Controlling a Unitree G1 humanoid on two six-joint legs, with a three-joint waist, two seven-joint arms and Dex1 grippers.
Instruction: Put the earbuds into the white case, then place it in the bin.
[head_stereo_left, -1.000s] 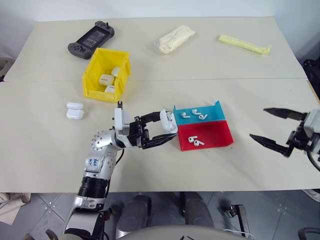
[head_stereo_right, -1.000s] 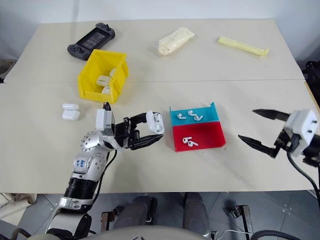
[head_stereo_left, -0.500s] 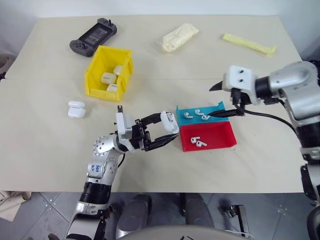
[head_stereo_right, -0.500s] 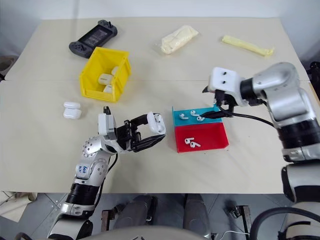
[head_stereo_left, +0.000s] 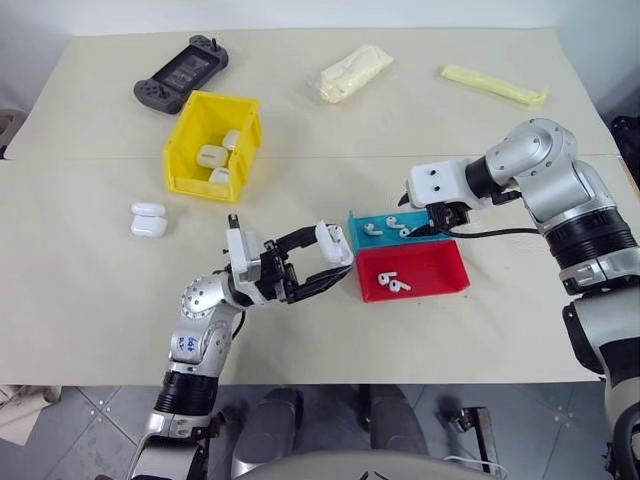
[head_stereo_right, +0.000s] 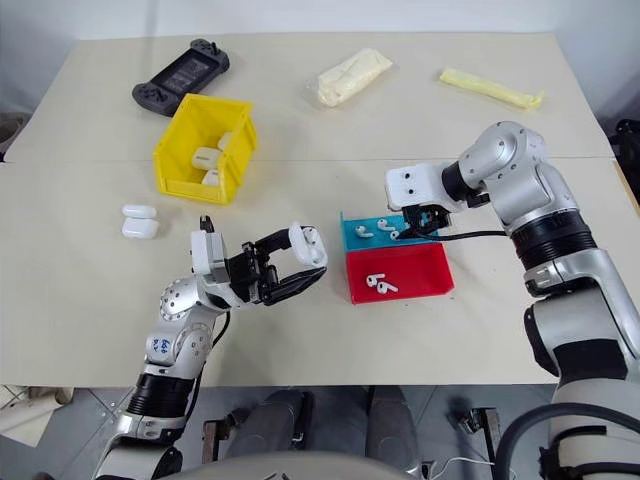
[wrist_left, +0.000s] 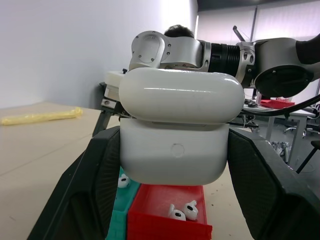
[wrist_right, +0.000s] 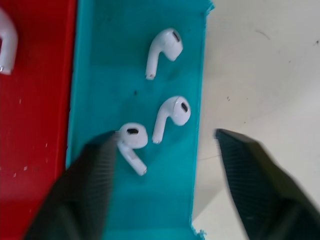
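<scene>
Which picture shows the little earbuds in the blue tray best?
The right wrist view: three earbuds lie large and clear in the blue tray. In the eye views they are tiny white specks, and the left wrist view catches one behind the white case.

Even, bright overhead light; soft short shadows on the table. Right wrist view: fingers blurred, out of focus. Glare streak on the white case.
</scene>
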